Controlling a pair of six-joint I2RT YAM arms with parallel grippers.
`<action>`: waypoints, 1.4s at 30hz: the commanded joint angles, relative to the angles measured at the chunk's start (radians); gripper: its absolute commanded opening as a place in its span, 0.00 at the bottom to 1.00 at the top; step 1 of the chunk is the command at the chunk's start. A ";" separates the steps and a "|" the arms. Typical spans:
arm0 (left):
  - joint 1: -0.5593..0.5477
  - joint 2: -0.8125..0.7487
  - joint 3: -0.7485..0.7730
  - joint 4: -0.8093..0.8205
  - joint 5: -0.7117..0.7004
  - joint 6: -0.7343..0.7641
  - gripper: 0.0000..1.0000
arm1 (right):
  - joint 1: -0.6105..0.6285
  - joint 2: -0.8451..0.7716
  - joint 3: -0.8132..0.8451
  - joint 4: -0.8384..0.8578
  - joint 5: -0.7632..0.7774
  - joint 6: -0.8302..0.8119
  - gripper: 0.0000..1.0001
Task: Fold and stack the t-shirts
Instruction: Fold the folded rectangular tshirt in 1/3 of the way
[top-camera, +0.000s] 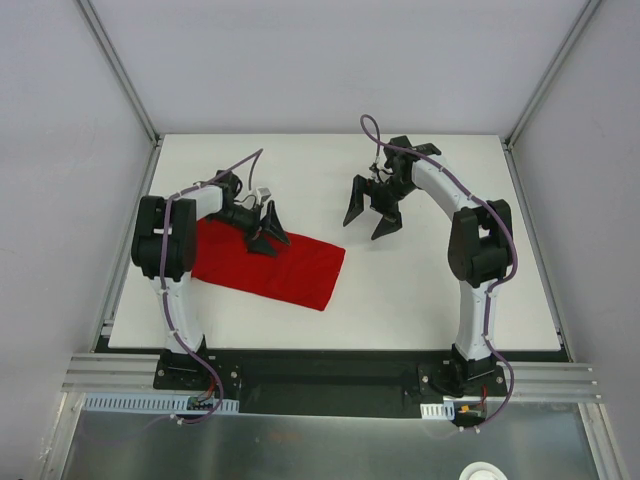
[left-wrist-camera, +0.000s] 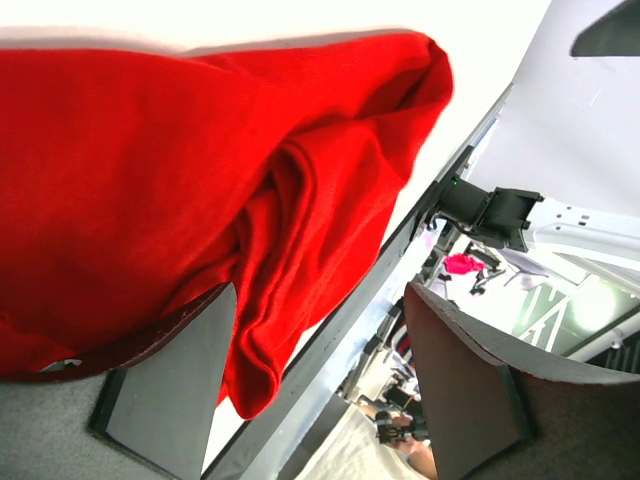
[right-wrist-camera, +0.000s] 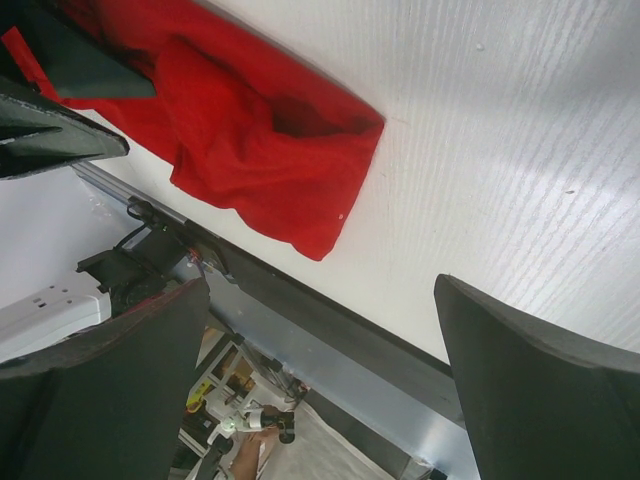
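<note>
The red t-shirt (top-camera: 270, 262) lies on the left half of the white table (top-camera: 430, 290), folded into a long band running from left to lower right. My left gripper (top-camera: 268, 232) is over the band's far edge, jaws apart. In the left wrist view the t-shirt (left-wrist-camera: 150, 180) fills the upper left, and a thick fold of it droops beside the left finger (left-wrist-camera: 170, 390). The other finger stands clear of the cloth, so the left gripper (left-wrist-camera: 320, 300) is open. My right gripper (top-camera: 375, 208) hovers open over bare table to the right of the t-shirt (right-wrist-camera: 260, 150), nothing between its fingers (right-wrist-camera: 320, 285).
Grey enclosure walls ring the table on the left, back and right. A black strip and a metal rail (top-camera: 330, 375) run along the near edge, where both arm bases are bolted. The right half of the table shows bare white surface.
</note>
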 joint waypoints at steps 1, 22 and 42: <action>-0.013 -0.055 0.021 -0.003 0.036 0.035 0.69 | 0.005 -0.063 0.015 -0.011 -0.005 0.008 1.00; -0.086 0.099 0.037 -0.045 -0.096 0.063 0.41 | 0.007 -0.080 0.003 -0.009 -0.001 0.005 1.00; -0.083 -0.082 0.082 -0.078 -0.085 0.061 0.00 | 0.007 -0.083 -0.014 -0.006 -0.011 0.003 1.00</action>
